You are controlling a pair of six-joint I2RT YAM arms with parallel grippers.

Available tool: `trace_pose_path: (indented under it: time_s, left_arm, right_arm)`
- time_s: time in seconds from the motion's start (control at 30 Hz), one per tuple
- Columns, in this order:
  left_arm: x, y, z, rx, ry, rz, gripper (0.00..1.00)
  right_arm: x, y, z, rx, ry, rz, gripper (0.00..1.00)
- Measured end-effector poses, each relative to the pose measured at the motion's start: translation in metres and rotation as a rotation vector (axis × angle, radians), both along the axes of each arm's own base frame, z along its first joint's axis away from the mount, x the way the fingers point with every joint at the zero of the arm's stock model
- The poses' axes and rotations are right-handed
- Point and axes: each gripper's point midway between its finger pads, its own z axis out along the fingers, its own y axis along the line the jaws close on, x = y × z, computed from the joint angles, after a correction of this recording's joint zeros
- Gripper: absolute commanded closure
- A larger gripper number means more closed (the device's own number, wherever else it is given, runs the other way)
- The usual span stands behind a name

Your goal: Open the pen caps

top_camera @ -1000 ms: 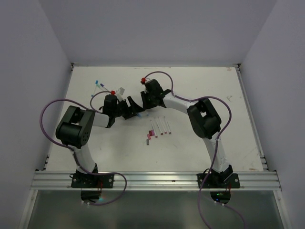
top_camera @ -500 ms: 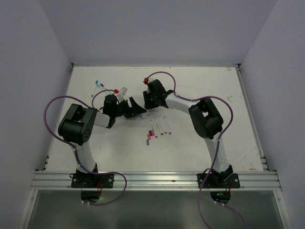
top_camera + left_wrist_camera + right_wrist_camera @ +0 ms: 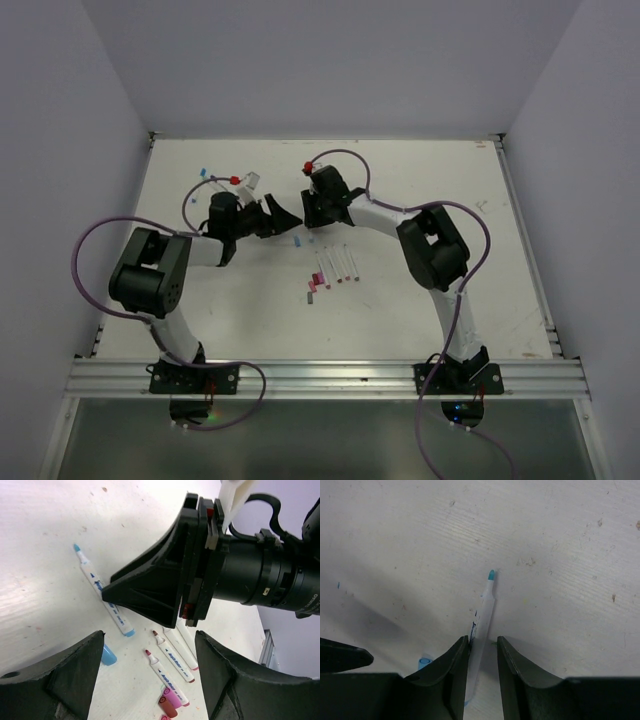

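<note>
Since a second ago the left jaws (image 3: 150, 642) have shifted farther up the bench (image 3: 40, 555); they gape wide and empty, the blue cap (image 3: 108, 656) lying just beside one finger. The right jaws (image 3: 482, 645), narrowly parted, stand around the uncapped blue pen (image 3: 484, 612). The left wrist and top external views show pink caps (image 3: 169, 700) near maroon pens (image 3: 167, 675).

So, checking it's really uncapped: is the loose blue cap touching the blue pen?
Apart. Left wrist view shows a clear gap between the blue cap and the blue pen.
</note>
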Motion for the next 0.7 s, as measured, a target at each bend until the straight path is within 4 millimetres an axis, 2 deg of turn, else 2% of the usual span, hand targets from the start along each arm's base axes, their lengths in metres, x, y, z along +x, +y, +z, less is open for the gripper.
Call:
trace_pose_path:
  time_s: [0.13, 0.2, 0.3, 0.43, 0.5, 0.57, 0.7]
  left_arm:
    - [0.01, 0.019, 0.009, 0.018, -0.007, 0.076, 0.25]
    - [0.016, 0.036, 0.011, 0.031, 0.008, 0.136, 0.26]
    - [0.03, 0.075, 0.007, 0.051, 0.047, 0.257, 0.31]
    - [0.051, 0.132, -0.009, 0.076, 0.147, 0.415, 0.37]
    - [0.061, 0.152, -0.012, 0.085, 0.171, 0.473, 0.39]
    - [0.069, 0.166, -0.014, 0.092, 0.191, 0.518, 0.39]
    - [0.081, 0.177, -0.01, 0.106, 0.204, 0.567, 0.39]
  right_arm:
    - [-0.002, -0.002, 0.004, -0.001, -0.003, -0.002, 0.67]
    - [-0.004, -0.006, 0.008, -0.003, -0.007, -0.006, 0.67]
    - [-0.007, -0.012, 0.017, -0.01, -0.023, -0.018, 0.67]
    - [-0.008, -0.019, 0.033, -0.017, -0.05, -0.036, 0.67]
    - [-0.007, -0.02, 0.04, -0.013, -0.065, -0.04, 0.67]
    - [-0.006, -0.021, 0.044, -0.014, -0.073, -0.043, 0.67]
    - [-0.008, -0.025, 0.045, -0.024, -0.078, -0.048, 0.67]
